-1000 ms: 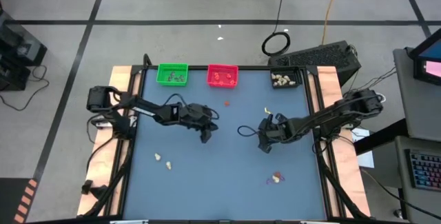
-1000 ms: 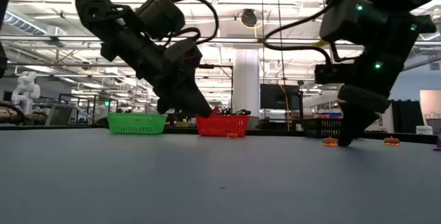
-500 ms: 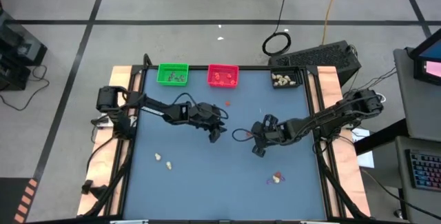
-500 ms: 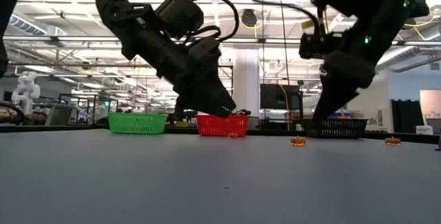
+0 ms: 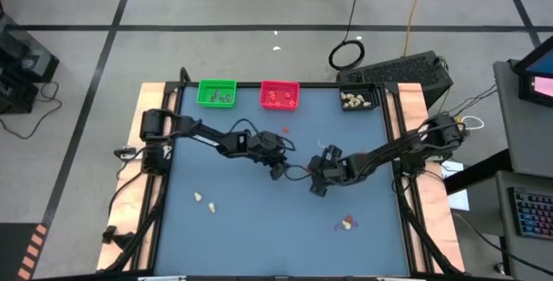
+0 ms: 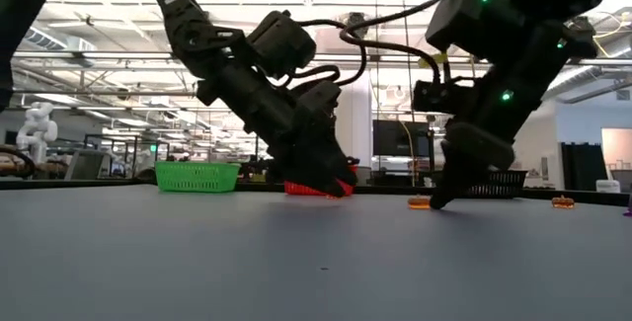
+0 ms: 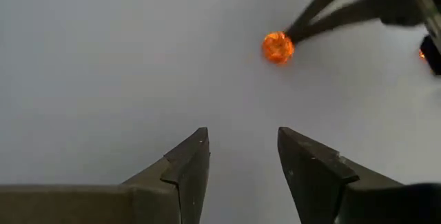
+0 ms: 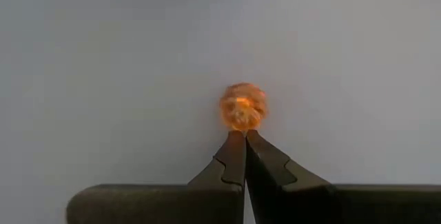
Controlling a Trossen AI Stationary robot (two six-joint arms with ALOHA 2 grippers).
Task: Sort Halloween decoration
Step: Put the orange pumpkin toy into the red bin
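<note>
A tiny orange trinket (image 8: 242, 107) of the Halloween decoration lies on the blue table top near its middle. It also shows in the low view (image 6: 420, 202). My right gripper (image 8: 244, 134) is shut, its tips at the trinket, coming from the table's right (image 5: 314, 190). My left gripper (image 7: 241, 138) stands open just left of it (image 5: 280, 172), slanting down. The trinket (image 7: 278, 47) lies ahead of its fingers, apart from them. Nothing is between the left fingers. My right gripper sets its shut fingertips (image 8: 245, 145) against the side of the orange trinket (image 8: 242, 122) that faces it. The fingers slant down from the table's right. The trinket rests on the table top.
At the far edge stand a green tray (image 5: 216, 92), a red tray (image 5: 279, 95) and a black tray (image 5: 358, 100), each with trinkets. Loose pieces lie by the red tray (image 5: 286, 129), at the near left (image 5: 204, 201) and at the near right (image 5: 347, 222).
My left gripper has gone toward the table's right and down, and has opened. My right gripper, still shut, has moved toward the table's left. The orange trinket has slid along the table the same way, ahead of its tips.
</note>
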